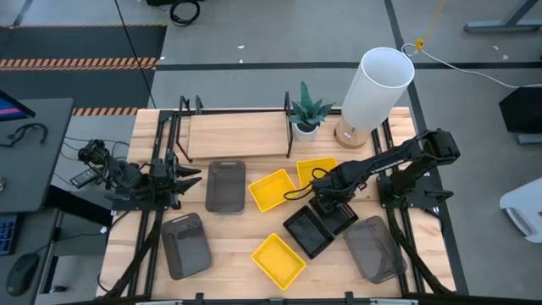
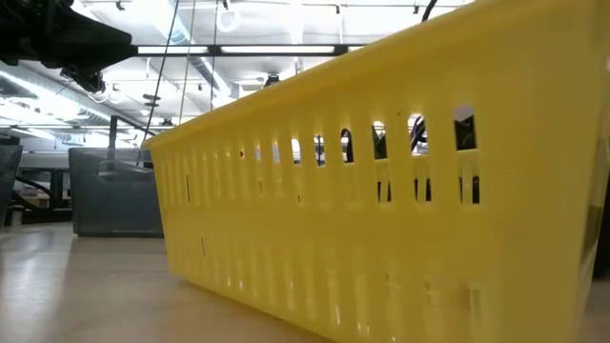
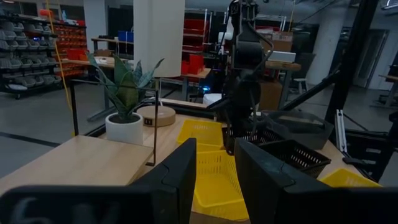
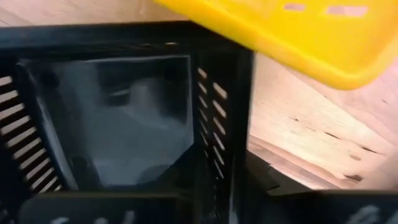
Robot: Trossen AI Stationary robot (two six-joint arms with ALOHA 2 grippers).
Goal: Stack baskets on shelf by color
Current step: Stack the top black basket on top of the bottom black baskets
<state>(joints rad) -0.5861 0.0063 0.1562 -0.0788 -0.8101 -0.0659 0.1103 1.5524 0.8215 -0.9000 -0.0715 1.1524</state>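
Two black baskets [image 1: 309,230] [image 1: 343,216] lie side by side right of the table's middle. My right gripper [image 1: 327,202] points down at their far side, shut on a wall of one black basket [image 4: 93,124]. Three yellow baskets [image 1: 273,191] [image 1: 316,172] [image 1: 278,260] and three grey baskets [image 1: 225,186] [image 1: 185,244] [image 1: 373,247] rest flat on the tabletop. The shelf [image 1: 237,131] stands at the far edge, nothing on its board. My left gripper [image 3: 216,180] stands open at the table's left, holding nothing. My right gripper has a black basket's slatted side wall [image 4: 224,112] between its two fingers, one finger inside the basket and one outside. The fingers come from above, pointing down. The basket's bottom lies on the table, as far as the high view shows.
A potted plant [image 1: 306,110] and a white-shaded lamp [image 1: 373,89] stand at the far side, right of the shelf. The near yellow basket [image 2: 381,210] fills the low view, a grey basket [image 2: 114,191] behind it at the left.
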